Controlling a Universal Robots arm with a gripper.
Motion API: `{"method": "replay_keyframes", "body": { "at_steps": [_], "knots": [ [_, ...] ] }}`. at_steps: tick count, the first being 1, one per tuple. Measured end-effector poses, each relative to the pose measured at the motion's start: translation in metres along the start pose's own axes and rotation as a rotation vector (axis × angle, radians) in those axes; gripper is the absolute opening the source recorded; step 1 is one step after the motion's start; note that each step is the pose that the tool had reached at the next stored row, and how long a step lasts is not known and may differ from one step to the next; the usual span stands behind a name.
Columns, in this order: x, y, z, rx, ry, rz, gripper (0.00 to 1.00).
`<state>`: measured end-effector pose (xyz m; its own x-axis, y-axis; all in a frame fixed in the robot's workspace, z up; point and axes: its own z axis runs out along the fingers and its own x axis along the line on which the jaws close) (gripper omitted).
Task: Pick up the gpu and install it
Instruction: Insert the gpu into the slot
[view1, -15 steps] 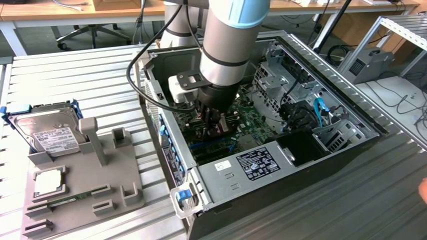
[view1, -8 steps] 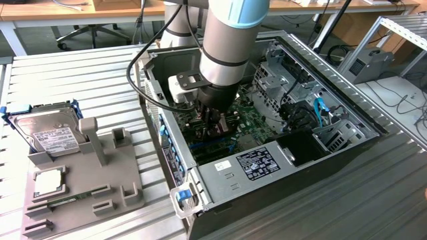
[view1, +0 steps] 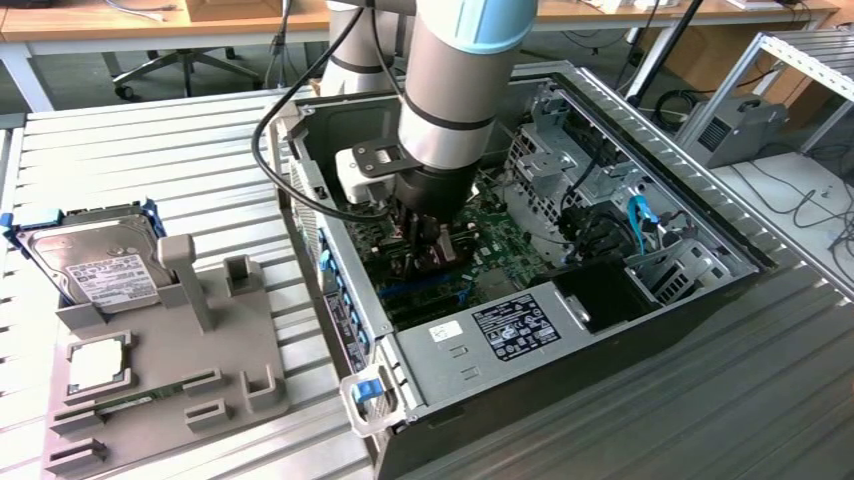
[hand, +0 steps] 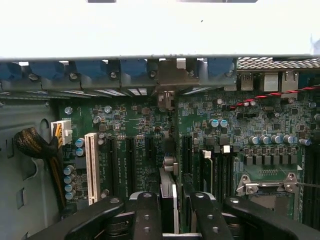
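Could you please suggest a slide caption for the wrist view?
Gripper holding the gpu edge-on above the motherboard, lined up among its expansion slots inside the open computer case.

gpu (hand: 168, 200) | thin black card, edge-on, upright | over green motherboard slots inside open computer case

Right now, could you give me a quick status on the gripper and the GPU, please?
Gripper down inside the PC case, shut on the GPU. Card edge-on over the motherboard slots. Nothing seen blocking.
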<state>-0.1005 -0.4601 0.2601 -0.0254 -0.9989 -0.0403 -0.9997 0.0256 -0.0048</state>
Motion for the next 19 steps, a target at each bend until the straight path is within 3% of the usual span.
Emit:
{"method": "replay_keyframes", "body": {
  "at_steps": [19],
  "knots": [
    [-0.0029,0.0001,0.0052,0.0007,0.0005,0.024,0.28]
  ]
}}
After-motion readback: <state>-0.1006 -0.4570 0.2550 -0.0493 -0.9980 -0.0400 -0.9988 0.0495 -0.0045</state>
